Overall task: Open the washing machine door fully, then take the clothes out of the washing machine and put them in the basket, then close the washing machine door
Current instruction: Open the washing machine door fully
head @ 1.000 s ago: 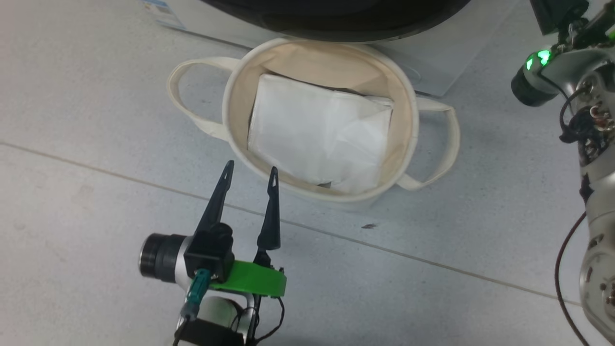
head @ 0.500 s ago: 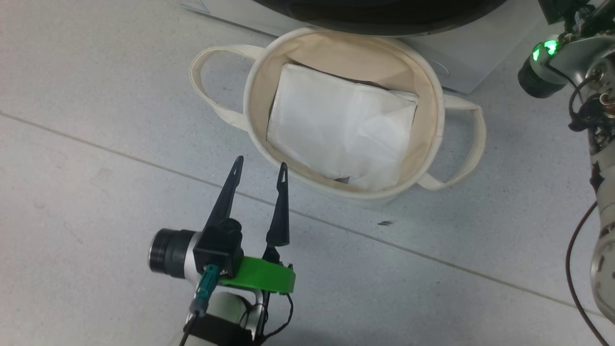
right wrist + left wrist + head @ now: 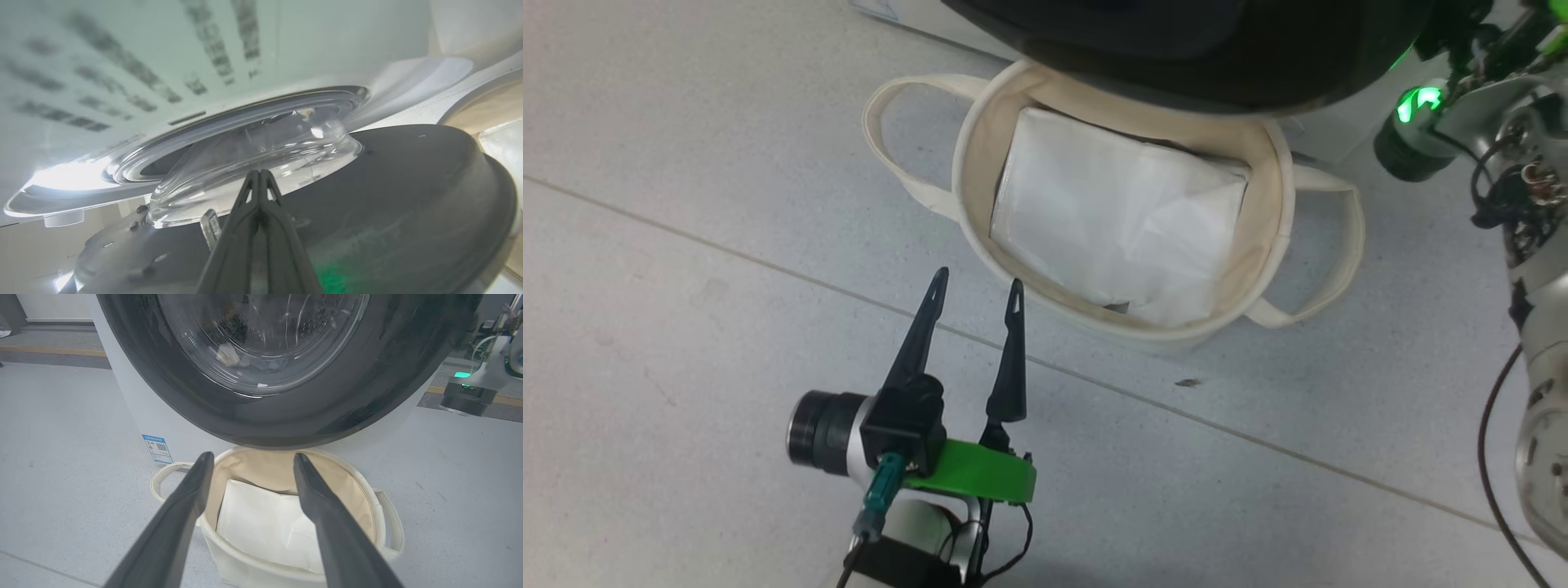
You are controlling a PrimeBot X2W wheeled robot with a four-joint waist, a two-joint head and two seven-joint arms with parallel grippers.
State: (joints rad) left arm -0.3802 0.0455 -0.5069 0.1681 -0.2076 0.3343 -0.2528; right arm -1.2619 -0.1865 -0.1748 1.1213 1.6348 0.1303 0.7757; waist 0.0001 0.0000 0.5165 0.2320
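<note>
The washing machine door (image 3: 367,396) stood ajar. In the right wrist view its dark inner face (image 3: 408,196) and bulging glass bowl were apart from the white front of the washing machine (image 3: 286,41). Through the glass, in the left wrist view, the clothes (image 3: 231,357) showed dimly as pale and bluish fabric inside the drum.

In the head view the door (image 3: 1176,49) lay at 12 o'clock and overhung the far rim of the basket (image 3: 961,188), which stood on the floor just before the machine. A flat white sheet (image 3: 1111,220) lay in the basket.

The right gripper (image 3: 259,174) had its fingers pressed together with nothing between them. Its tip was at the door's inner face beside the glass bowl, and I could not tell if it touched. The right arm (image 3: 1417,102) showed at 2 o'clock in the head view.

The left gripper (image 3: 978,280) hung at 7 o'clock from the basket, near its rim, with its fingers spread and empty. A blue sticker (image 3: 157,448) sat low on the machine, at 10 o'clock from the basket in the left wrist view.
</note>
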